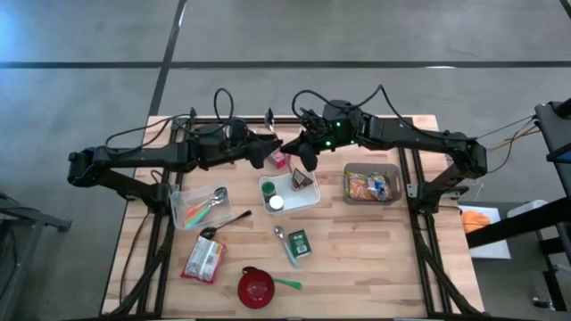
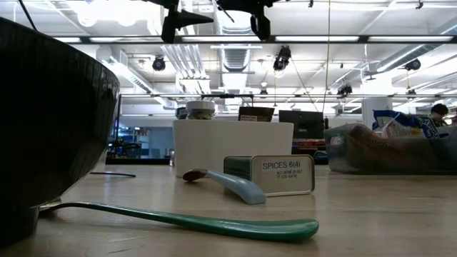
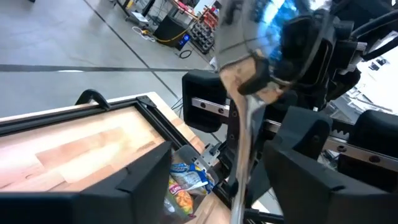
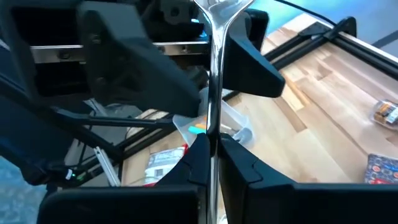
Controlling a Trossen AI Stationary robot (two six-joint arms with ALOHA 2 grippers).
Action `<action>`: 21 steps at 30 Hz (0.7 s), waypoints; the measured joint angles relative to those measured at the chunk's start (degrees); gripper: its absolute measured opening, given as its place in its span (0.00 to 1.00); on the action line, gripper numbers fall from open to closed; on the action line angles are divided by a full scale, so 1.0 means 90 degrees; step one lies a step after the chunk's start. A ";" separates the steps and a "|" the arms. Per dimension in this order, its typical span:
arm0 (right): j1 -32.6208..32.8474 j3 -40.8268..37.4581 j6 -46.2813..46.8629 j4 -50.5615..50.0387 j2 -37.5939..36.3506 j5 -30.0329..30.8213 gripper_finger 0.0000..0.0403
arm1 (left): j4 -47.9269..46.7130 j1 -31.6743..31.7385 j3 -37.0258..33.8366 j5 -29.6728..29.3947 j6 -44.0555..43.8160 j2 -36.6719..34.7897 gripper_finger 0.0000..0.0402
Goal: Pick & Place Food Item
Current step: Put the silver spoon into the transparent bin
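Observation:
A metal spoon (image 4: 213,74) stands upright in the air above the table's far middle, bowl end (image 3: 244,65) up. My right gripper (image 4: 214,158) is shut on it, reaching in from the right (image 1: 306,153). My left gripper (image 3: 221,163) faces it from the left (image 1: 268,147), open. Its fingers stand on either side of the spoon's handle, and no touch shows. Food packets lie in a brown bin (image 1: 372,185). A pink item (image 1: 279,159) rests on the table below the grippers. My right gripper pinches the spoon's handle (image 4: 212,134) between its two fingers, at about the middle of its length. The fingers come nearly level from the table's right and lie across the handle. The spoon is lifted clear and stands upright, its ends reaching above and below the fingers.
A white tray (image 1: 290,192) with a jar and a dark packet sits mid-table. A clear tub (image 1: 201,205) of cutlery is at the left. Nearer lie a black spoon (image 1: 223,223), a red-white packet (image 1: 203,260), a green spice tin (image 1: 299,242), a blue spoon (image 1: 284,242) and a red bowl (image 1: 256,287).

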 joint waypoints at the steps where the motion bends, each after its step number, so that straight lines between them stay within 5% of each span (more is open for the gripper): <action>1: 0.0019 0.0003 0.0000 0.0001 0.0000 -0.0002 0.02 | 0.0004 0.0000 0.0007 0.0000 0.0017 0.0000 0.59; 10: 0.0064 0.0000 -0.0053 0.0018 0.0008 0.0044 0.01 | 0.0067 -0.0005 0.0012 0.0073 0.0361 -0.0007 0.04; 21: 0.0077 0.0000 -0.0095 0.0072 -0.0002 -0.0007 0.02 | -0.0042 -0.0005 0.0017 0.0280 0.0471 -0.0064 0.01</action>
